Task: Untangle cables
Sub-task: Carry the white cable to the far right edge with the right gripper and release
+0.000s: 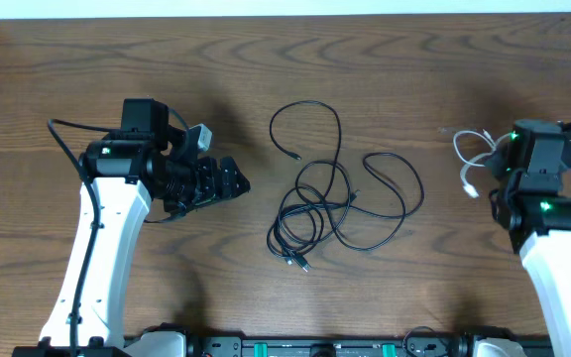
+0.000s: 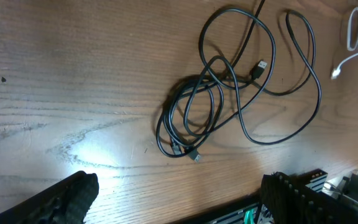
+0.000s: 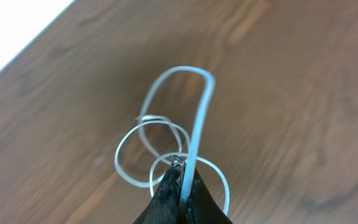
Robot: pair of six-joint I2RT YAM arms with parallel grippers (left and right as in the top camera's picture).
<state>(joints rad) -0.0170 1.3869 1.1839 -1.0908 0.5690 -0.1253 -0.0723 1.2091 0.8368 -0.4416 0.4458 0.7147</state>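
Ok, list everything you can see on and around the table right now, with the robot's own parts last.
black cables: number unclear, black, tangled loops mid-table
white cable: one, white, looped at the table's right side, pinched in the right pincer
table: one, brown wood, under everything
left arm: one, white with a black wrist, left side
right arm: one, white with a black wrist, right side
left pincer: one, black, open, left of the black tangle and apart from it
right pincer: one, black, shut on the white cable
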